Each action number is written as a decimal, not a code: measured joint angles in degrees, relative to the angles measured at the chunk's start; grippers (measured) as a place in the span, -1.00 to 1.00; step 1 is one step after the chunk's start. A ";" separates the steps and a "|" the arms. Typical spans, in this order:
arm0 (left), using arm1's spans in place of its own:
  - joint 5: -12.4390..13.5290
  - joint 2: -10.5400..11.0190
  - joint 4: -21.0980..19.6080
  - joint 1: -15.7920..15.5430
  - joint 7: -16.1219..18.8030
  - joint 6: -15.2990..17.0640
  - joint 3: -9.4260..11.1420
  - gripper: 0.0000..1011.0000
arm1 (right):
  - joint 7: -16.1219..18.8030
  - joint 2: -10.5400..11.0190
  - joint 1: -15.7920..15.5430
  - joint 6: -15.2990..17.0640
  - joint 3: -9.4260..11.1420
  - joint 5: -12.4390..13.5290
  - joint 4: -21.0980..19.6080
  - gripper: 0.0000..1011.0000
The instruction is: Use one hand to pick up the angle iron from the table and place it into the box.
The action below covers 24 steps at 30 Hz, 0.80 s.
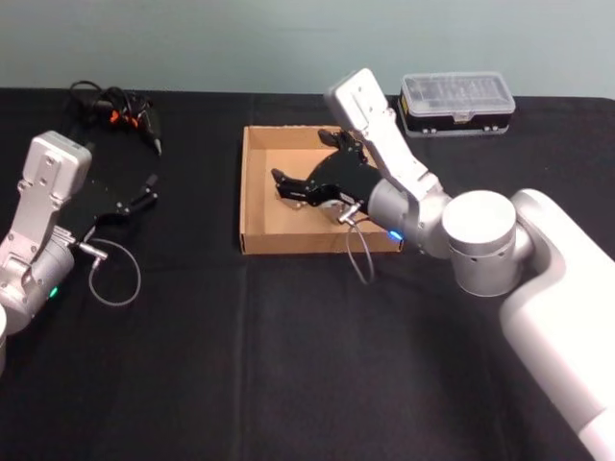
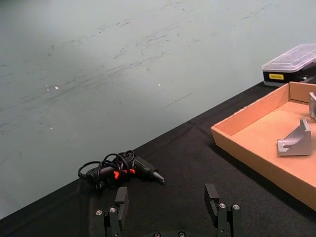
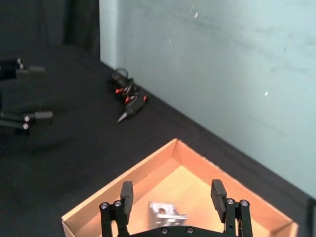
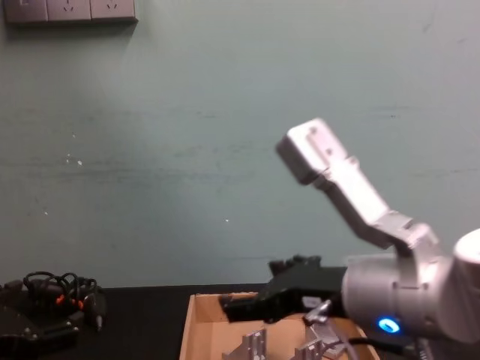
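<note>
Head view, starting at the left: what do we have?

— We have the left end effector [image 1: 149, 187] parked low over the counter [image 1: 288, 365] at the frame's left, fingers spread and holding nothing. Above it, upper left, lies one corded tool [image 1: 115, 106].

And at the centre?

— We see one box [image 1: 246, 192], with the right end effector [image 1: 282, 189] hanging over its floor, jaws apart and empty. In the right wrist view an angle iron [image 3: 165, 213] rests on the cardboard just below and between the fingers [image 3: 126, 193].

How many angle irons do we count?

— We count three in the chest view, side by side inside the box. One organiser case [image 1: 456, 101] sits upper right, behind the box.

So which step are we on?

— We judge the drop as done and the withdrawal as the step in hand. We would keep the jaws wide and rise straight up before swinging right, so no finger catches the piece or clips the low wall. We would also keep the dangling cable loop [image 1: 357, 254] clear of the near rim, since a snag could drag the light tray.
</note>
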 joint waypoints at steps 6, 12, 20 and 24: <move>0.00 0.00 0.00 0.00 0.00 0.00 0.00 1.00 | -1.28 2.17 -4.34 -2.02 3.32 0.76 -6.96 0.99; 0.00 0.00 0.00 0.00 0.00 0.00 0.00 1.00 | -3.28 4.47 -8.59 -4.60 6.44 0.66 -12.82 0.99; 0.00 0.00 0.00 0.00 0.00 0.00 0.00 1.00 | -6.31 5.83 -13.02 -6.57 11.19 0.31 -16.32 0.99; 0.00 0.00 0.00 0.00 0.00 0.00 0.00 1.00 | -7.29 5.92 -14.32 -7.09 13.36 0.34 -16.35 0.99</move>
